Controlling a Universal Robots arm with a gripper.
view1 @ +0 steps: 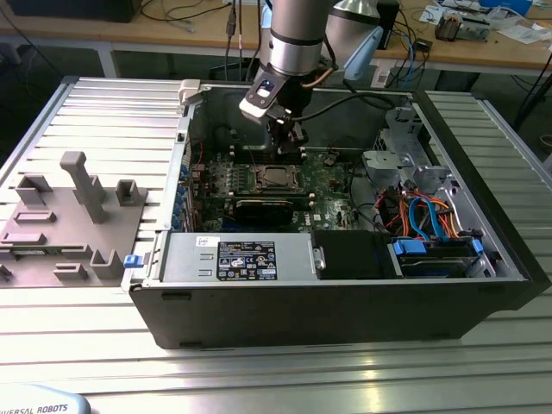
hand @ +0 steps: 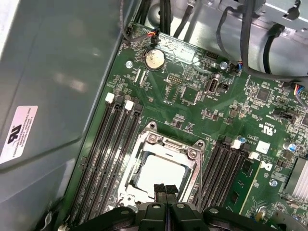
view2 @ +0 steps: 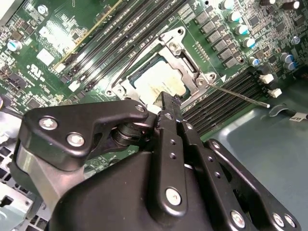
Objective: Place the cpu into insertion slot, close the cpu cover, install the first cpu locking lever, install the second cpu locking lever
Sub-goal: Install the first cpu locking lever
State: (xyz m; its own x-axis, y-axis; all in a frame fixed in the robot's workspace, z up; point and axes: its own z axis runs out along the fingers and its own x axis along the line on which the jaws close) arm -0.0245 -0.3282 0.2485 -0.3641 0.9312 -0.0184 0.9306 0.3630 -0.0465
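The pincer [hand: 166,191] has its two black fingers [hand: 160,190] pressed flat together, with nothing between them. It hangs from the arm inside an open computer case [view1: 345,302], seen from the exterior view with its tips [view1: 289,142] pointing down at the green circuit board [hand: 192,106].

Directly beneath the tips lies the chip [hand: 159,173] – silver-grey top up, seated in the socket [hand: 153,132]. The metal frame [hand: 192,163] is folded down flat around it, so the chip's top shows through the frame's square opening. Whether the tips touch the chip or the frame cannot be told.

In the second wrist view a thin straight rod [view2: 240,95] runs out from one corner of the frame, away from the pincer, over the long black slots [view2: 226,101]. On the frame's other side a curved wire [view2: 130,60] arcs along its edge – whether either one is hooked down cannot be made out.

More long slots [hand: 103,154] flank the socket, and farther from the pincer sits a round coin battery [hand: 155,59] near the board's edge.
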